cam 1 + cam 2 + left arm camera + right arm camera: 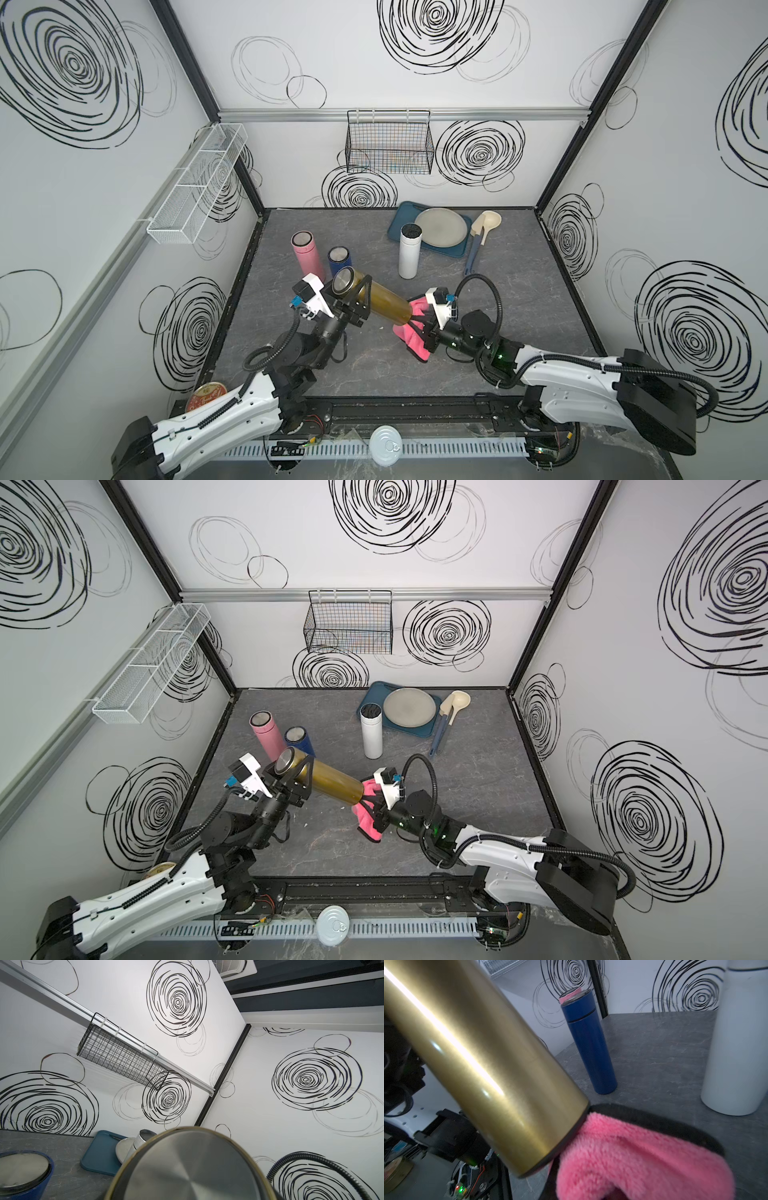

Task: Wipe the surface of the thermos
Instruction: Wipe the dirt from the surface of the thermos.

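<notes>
No legible text, labels, brands or numbers in any view. Only candidate is the round tin (206, 395) at the lower left of both top views. Its lid has a red-and-gold print, too small and blurred to read. The same tin shows at the lower left of the right wrist view, also blurred.

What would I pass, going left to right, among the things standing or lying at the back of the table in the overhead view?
pink thermos → blue thermos → white thermos → grey plate → cream ladle. The tilted gold thermos overlaps several, so it is left out.
</notes>
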Motion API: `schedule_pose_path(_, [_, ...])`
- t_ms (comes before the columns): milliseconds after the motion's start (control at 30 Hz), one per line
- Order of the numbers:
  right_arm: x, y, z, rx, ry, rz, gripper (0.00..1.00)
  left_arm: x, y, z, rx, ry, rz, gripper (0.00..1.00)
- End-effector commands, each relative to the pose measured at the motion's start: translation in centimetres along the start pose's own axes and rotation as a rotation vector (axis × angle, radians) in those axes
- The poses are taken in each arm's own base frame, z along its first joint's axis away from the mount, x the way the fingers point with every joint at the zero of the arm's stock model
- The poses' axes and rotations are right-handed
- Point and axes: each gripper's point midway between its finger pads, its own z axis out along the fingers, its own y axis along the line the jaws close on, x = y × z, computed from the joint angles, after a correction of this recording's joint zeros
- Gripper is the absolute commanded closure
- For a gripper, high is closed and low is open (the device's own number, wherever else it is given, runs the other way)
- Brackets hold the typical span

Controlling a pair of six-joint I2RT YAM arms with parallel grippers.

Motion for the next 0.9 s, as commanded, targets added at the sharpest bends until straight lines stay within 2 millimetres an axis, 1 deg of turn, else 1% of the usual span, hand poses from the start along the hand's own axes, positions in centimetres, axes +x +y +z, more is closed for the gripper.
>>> schedule_pose_path(0, [-2.1, 3.1, 0.8, -0.081, -0.063, -0.029, 1.0, -3.4, -1.9, 0.2, 0.068, -0.101, -0.068, 1.0])
schedule_pose_path(67, [-1.6, 5.4, 1.8, -0.139, -0.038, -0.053, 1.0, -3.4, -1.9, 0.3, 0.07, -0.099, -0.067, 1.0])
schedule_pose_path(100, [-1.5, 6.2, 2.1, -0.168, -0.031, -0.058, 1.0, -3.3, -1.9, 0.4, 0.068, -0.098, -0.066, 1.0])
schedule_pose_path(133, [-1.4, 6.7, 2.4, -0.189, -0.02, -0.059, 1.0, -3.3, -1.9, 0.4, 0.067, -0.097, -0.066, 1.0])
schedule_pose_path(167, [-1.5, 6.8, 2.5, -0.191, -0.021, -0.059, 1.0, -3.3, -1.9, 0.4, 0.067, -0.096, -0.065, 1.0])
schedule_pose_path(233, [-2.1, 5.7, 2.1, -0.151, -0.047, -0.055, 1.0, -3.2, -1.8, 0.5, 0.063, -0.091, -0.063, 1.0])
schedule_pose_path(333, [-3.2, 2.8, 0.4, -0.091, -0.1, 0.0, 1.0, -3.1, -1.5, 0.3, 0.051, -0.086, -0.056, 1.0])
schedule_pose_path(400, [-3.5, 1.4, -0.4, -0.04, -0.123, 0.013, 1.0, -3.0, -1.3, 0.1, 0.045, -0.092, -0.051, 1.0])
schedule_pose_path(433, [-3.5, 1.0, -0.6, -0.015, -0.122, 0.013, 1.0, -3.0, -1.1, 0.1, 0.043, -0.094, -0.051, 1.0])
schedule_pose_path(500, [-3.2, 1.3, -0.4, -0.022, -0.105, 0.01, 1.0, -2.7, -1.1, 0.1, 0.044, -0.087, -0.052, 1.0])
schedule_pose_path(600, [-2.8, 2.8, 0.2, -0.04, -0.084, -0.027, 1.0, -2.1, -0.8, 0.5, 0.026, -0.07, -0.03, 1.0])
schedule_pose_path(633, [-2.7, 2.7, 0.3, -0.024, -0.079, -0.036, 1.0, -1.9, -0.5, 0.6, 0.008, -0.062, -0.009, 1.0])
schedule_pose_path(667, [-2.9, 2.4, 0.2, -0.005, -0.083, -0.039, 1.0, -1.7, -0.1, 0.6, -0.016, -0.056, 0.015, 1.0])
schedule_pose_path(700, [-3.1, 1.6, -0.1, 0.039, -0.094, -0.035, 1.0, -1.3, 0.7, 0.6, -0.053, -0.043, 0.049, 1.0])
schedule_pose_path(767, [-3.8, -0.6, -1.1, 0.134, -0.12, -0.014, 1.0, -0.4, 2.3, 0.2, -0.129, -0.017, 0.137, 1.0])
schedule_pose_path(867, [-4.8, -4.6, -3.5, 0.303, -0.16, 0.048, 1.0, 0.8, 5.4, -0.7, -0.277, 0.029, 0.269, 1.0])
